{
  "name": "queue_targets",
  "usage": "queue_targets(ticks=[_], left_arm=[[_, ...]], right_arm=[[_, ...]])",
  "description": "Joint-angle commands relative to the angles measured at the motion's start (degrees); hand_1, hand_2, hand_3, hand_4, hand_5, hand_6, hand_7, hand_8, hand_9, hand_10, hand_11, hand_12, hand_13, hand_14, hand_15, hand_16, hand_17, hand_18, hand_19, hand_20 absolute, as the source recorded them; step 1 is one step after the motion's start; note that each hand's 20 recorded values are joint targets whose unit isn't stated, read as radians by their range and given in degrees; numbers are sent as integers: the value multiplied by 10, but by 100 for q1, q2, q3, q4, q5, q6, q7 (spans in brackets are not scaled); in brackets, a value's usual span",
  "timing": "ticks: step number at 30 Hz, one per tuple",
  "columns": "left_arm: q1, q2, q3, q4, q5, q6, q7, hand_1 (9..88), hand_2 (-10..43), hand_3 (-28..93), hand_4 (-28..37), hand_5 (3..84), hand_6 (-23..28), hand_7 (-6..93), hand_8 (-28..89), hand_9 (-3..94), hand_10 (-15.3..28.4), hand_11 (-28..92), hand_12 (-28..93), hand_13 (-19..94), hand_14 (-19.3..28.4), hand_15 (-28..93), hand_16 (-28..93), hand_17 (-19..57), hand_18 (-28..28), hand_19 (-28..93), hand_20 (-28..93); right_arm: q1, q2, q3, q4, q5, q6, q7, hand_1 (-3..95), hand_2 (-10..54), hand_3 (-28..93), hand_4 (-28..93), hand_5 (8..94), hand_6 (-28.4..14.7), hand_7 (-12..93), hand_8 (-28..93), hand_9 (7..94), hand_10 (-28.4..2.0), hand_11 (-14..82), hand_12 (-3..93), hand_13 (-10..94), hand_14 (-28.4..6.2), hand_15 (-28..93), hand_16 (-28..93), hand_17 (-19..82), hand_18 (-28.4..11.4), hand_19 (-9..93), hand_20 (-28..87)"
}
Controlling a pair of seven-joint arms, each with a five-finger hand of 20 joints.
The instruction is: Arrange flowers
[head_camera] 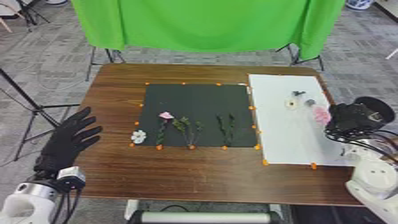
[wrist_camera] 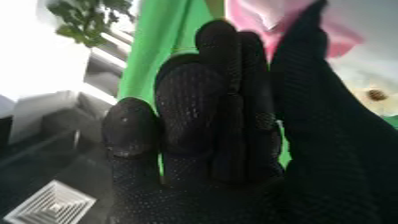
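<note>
Maybe half done imo: small pink flower [head_camera: 166, 115] and leafy green stems [head_camera: 187, 128] are laid on the black mat [head_camera: 178, 97], fluffy pink flower [head_camera: 322, 115] is left on the white sheet [head_camera: 289, 137], black-gloved right hand [head_camera: 357, 119] held beside it, fingers curled and closing, black-gloved left hand's [head_camera: 62, 143] spread.

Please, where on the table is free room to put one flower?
Free: the far part of the dark mat, behind the stems; the near part of the white sheet; the bare table in front of the mat. Crowded: the mat's near half, and the sheet's right side, where the right hand is beside a pink flower.
</note>
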Motion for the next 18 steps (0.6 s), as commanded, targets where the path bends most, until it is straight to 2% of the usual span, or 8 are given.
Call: queue_targets(ticks=[1,3,5,7,9,10,14,18], left_arm=[[139,-35,-52,-58,-19,7,-4,253,-26,696,-239,238,23,212,-113,201,113,228,166,190,152,375,0,-89,226,474,104],[99,-36,-44,-43,-17,-8,-16,253,-26,696,-239,238,24,212,-113,201,113,229,166,190,152,375,-1,-88,226,474,104],[119,-29,-52,-47,-19,-1,-5,252,-27,697,-238,238,23,212,-112,201,113,229,166,190,152,375,-1,-89,226,474,104],[106,-32,-42,-44,-21,2,-1,253,-26,695,-240,238,23,212,-112,201,113,228,166,190,152,375,-1,-89,226,473,104],[113,-40,-52,-43,-16,-8,-7,253,-26,696,-240,238,23,212,-113,201,113,228,166,189,153,376,-1,-89,225,473,104],[101,-38,-51,-39,-12,-14,-12,253,-27,696,-240,238,24,212,-113,201,113,228,166,189,153,375,-1,-89,225,473,104],[104,-26,-42,-48,-20,-1,1,252,-27,697,-240,238,24,212,-113,201,113,228,167,189,153,375,-2,-89,225,474,104],[110,-16,-44,-54,-20,12,6,253,-26,696,-240,238,23,211,-113,201,113,227,166,189,153,375,-1,-89,225,473,104]], right_arm=[[-18,-27,60,-58,73,313,-104,485,-88,789,-283,683,30,483,-40,872,-56,255,390,838,-25,625,283,437,-207,932,491],[-167,-23,293,-249,230,16,-147,483,-88,796,-283,691,30,477,-37,871,-58,261,388,838,-25,625,288,439,-206,932,494],[-277,-88,530,-435,408,-320,-141,437,-94,806,-283,656,21,480,-38,838,-64,271,375,816,-26,635,285,426,-205,932,494],[-382,-229,948,-723,771,-1269,-230,384,-95,821,-283,628,17,471,-32,790,-75,320,328,797,-29,643,281,410,-204,932,489],[-290,-212,908,-770,1028,-1360,-234,230,-89,886,-246,482,-24,432,-169,569,-117,422,258,654,-69,708,257,331,-215,911,489],[-280,-293,1018,-804,934,-1739,-257,210,-90,891,-241,448,-38,422,-172,521,-128,432,252,621,-80,721,249,315,-221,905,496],[76,-310,764,-700,1036,-2106,-218,184,-95,898,-234,369,-71,386,-158,424,-150,391,239,532,-102,740,222,273,-229,880,516],[408,-309,439,-513,1052,-2130,-214,185,-95,895,-237,353,-80,363,-148,406,-154,354,232,509,-103,741,214,265,-226,872,520]])
